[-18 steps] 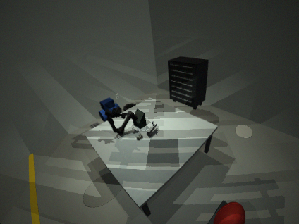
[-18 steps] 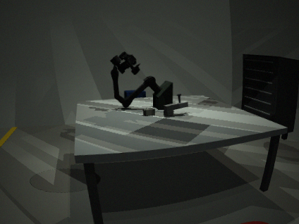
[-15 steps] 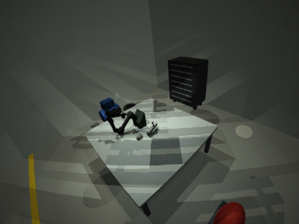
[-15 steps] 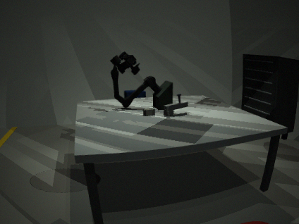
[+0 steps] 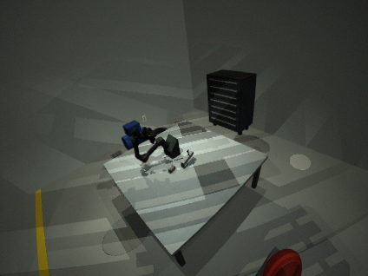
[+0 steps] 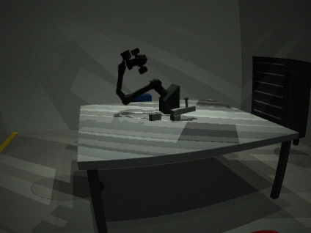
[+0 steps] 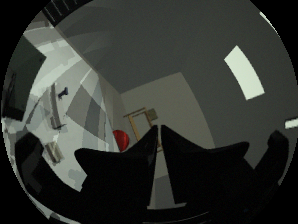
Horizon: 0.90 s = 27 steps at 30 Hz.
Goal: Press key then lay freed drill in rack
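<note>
My gripper [image 7: 158, 128] [image 6: 143, 58] is shut, its fingertips nearly together with nothing seen between them. It is raised high over the table, well away from the small parts. A long pale bar [image 6: 185, 111] [image 5: 187, 160] [image 7: 54, 109] lies tilted on the table in front of the arm's base. A small dark T-shaped piece [image 6: 186, 102] [image 7: 63, 93] stands upright beside it, probably the drill. A small boxy block [image 6: 155, 116] [image 5: 172, 169] [image 7: 52, 152] sits apart from the bar, possibly the rack. The key cannot be told for sure.
The arm's dark base [image 5: 172, 146] [image 6: 169, 100] stands on the pale table [image 5: 169, 217] [image 6: 121, 146], just behind the parts. A black drawer cabinet [image 5: 231, 101] [image 6: 280, 95] stands beyond the table. Blue objects [image 5: 131, 127] are behind the arm, and a red round object [image 5: 283, 266] is in the foreground.
</note>
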{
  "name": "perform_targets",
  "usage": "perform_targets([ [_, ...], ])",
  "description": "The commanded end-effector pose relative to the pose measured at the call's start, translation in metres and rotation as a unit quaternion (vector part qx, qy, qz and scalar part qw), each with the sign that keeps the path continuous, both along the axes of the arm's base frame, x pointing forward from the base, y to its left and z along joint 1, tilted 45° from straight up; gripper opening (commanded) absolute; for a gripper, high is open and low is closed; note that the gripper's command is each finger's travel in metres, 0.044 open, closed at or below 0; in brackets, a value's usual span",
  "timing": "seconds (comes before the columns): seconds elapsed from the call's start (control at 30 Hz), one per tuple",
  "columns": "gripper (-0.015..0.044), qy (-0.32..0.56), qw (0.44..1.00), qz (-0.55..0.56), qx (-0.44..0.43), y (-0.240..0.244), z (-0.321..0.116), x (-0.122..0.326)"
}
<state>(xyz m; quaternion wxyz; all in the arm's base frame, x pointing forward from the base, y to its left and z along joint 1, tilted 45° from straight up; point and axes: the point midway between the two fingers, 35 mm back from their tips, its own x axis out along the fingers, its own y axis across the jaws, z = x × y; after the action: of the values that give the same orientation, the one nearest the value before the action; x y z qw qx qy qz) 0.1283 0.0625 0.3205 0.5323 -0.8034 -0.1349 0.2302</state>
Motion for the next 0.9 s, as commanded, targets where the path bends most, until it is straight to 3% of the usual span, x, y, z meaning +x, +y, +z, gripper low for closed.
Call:
perform_targets([
  [0.0,0.0000,0.004,0.995,-0.008,-0.099,0.026,-0.009,0.007],
  [0.4,0.0000,0.098,0.898,-0.008,-0.429,0.093,-0.085,0.061],
  [0.87,0.0000,0.294,0.647,0.087,-0.698,0.082,-0.223,0.125],
])
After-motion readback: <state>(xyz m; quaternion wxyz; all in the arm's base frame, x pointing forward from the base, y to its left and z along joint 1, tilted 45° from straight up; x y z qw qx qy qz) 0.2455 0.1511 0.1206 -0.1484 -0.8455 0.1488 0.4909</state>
